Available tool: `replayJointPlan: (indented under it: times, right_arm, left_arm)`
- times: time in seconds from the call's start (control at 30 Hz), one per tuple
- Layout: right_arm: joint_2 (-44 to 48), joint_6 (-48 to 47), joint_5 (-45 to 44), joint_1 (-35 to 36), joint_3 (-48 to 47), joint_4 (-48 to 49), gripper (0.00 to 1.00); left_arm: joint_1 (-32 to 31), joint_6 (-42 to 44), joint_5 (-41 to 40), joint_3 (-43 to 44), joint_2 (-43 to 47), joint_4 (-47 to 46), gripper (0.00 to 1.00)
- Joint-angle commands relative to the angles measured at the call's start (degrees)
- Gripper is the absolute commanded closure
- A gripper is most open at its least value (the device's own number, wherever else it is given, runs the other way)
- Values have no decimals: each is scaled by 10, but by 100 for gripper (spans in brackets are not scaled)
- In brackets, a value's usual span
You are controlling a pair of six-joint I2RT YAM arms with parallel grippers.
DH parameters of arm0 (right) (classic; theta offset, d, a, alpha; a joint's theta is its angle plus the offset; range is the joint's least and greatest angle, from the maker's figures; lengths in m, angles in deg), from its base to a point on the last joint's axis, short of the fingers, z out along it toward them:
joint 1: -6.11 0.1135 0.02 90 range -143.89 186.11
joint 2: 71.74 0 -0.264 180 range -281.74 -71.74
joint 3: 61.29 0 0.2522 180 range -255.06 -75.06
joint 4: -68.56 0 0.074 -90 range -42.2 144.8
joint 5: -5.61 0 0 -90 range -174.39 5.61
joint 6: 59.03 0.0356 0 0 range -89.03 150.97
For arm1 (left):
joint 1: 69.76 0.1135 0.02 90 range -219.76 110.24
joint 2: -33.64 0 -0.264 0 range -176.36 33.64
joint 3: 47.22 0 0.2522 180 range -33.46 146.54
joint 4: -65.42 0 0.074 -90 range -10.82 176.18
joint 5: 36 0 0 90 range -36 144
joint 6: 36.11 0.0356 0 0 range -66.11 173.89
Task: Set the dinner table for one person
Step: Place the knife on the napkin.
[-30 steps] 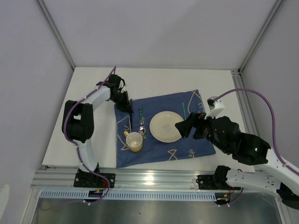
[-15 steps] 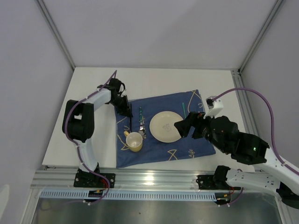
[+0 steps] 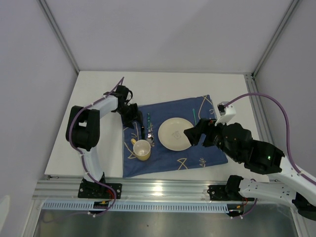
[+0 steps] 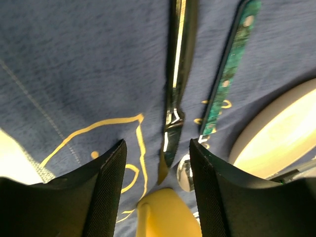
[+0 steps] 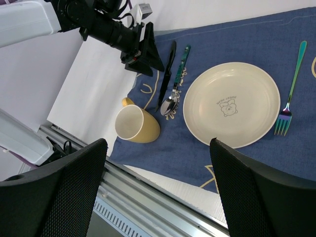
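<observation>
Left hand [image 4: 156,148] open, empty. The knife [image 4: 177,74] lies flat just ahead between its fingers, left of the plate [image 5: 231,103], long axis parallel to them, on the cloth [image 3: 163,160] over the white counter [image 3: 163,86].

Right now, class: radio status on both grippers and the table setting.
Left gripper open, empty, near glossy black knife. Right gripper open, empty. Matte white tabletop: dark blue cloth holds round cream plate, yellow mug. Nothing obstructing.

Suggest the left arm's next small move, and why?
Probably lift the left pincer straight up, then pull back. Its jaws stand open over the end of the knife, which lies flat on the cloth beside the spoon, so it looks released; rising first avoids dragging it.
</observation>
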Motion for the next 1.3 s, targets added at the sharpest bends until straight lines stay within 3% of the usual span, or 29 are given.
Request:
replayJointPlan:
  times: [0.0, 0.37, 0.87, 1.27]
  right_arm:
    - [1, -12, -12, 4, -5, 24, 11]
    - [15, -8, -17, 7, -11, 0, 11]
    - [20, -1, -24, 11, -18, -5, 11]
    - [7, -6, -30, 14, -34, 0, 11]
  left_arm:
    - [-3, -6, -28, -7, 45, -12, 42]
    - [14, 0, -108, 26, 75, -21, 42]
    - [9, 11, -303, 146, -26, 141, 45]
    - [5, 22, -326, 270, -136, 263, 45]
